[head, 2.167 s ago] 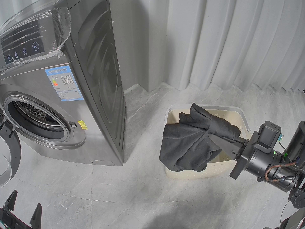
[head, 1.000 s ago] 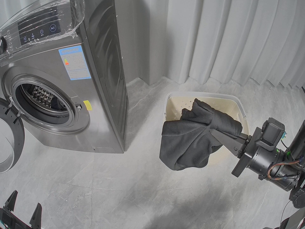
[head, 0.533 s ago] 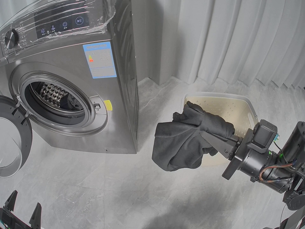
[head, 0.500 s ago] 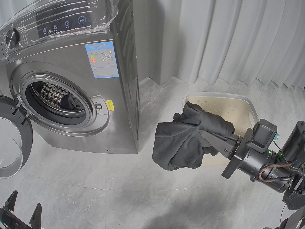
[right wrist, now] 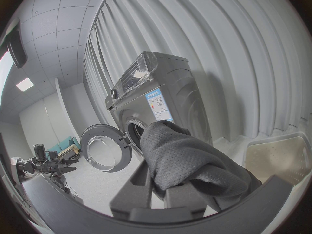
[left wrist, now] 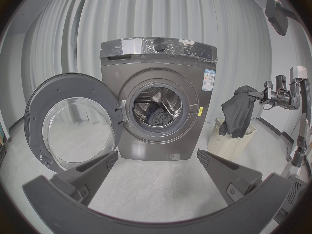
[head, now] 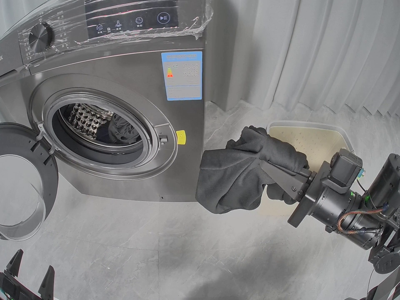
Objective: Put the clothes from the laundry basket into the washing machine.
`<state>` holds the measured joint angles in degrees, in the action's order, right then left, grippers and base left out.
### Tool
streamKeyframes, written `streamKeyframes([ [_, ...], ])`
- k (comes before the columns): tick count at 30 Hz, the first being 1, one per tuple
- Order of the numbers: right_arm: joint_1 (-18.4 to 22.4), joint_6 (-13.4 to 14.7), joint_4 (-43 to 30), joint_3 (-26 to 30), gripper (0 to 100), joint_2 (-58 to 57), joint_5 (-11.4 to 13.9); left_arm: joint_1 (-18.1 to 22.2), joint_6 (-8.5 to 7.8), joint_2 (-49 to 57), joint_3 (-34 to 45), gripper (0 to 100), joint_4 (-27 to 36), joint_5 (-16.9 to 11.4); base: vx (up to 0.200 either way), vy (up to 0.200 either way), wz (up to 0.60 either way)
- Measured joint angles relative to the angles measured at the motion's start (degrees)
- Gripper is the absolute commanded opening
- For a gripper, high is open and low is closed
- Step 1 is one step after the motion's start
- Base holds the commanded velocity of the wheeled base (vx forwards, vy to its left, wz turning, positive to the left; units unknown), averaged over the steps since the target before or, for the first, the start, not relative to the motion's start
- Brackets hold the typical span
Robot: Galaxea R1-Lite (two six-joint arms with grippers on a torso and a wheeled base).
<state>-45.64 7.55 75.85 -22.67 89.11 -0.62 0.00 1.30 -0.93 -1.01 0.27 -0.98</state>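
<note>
The view has swung round to face the grey front-loading washing machine (head: 125, 71), which now fills the upper left of the frame almost front-on. That is the robot turning, not the machine moving. The right gripper (head: 268, 169), centre right, stays clenched on the dark grey fleece garment (head: 231, 180). A moment ago the bundle hung across the cream perforated plastic laundry basket (head: 310, 126); now it hangs mostly to the basket's left in the frame, near the machine's lower right corner. The round porthole door (head: 25, 176) stands wide open at the left edge, and another dark garment (head: 121, 131) already lies in the drum. The left gripper (head: 34, 267), in the lower left corner, is spread apart and empty. To my eye the carry is about half made: the cloth has yet to cross leftward to the opening.
</note>
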Motion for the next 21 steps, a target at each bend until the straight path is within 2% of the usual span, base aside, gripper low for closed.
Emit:
streamKeyframes([
  [12, 1.27, 0.02, -0.09, 0.00, 0, 0.20, -0.17, 0.00, 0.17, 0.00, 0.00, 100, 0.06, 0.02, -0.200, 0.000, 0.00],
  [21, 1.63, 0.02, -0.12, 0.00, 0, 0.27, -0.22, 0.00, 0.13, -0.01, 0.00, 100, 0.06, 0.00, 0.000, 0.000, 0.00],
])
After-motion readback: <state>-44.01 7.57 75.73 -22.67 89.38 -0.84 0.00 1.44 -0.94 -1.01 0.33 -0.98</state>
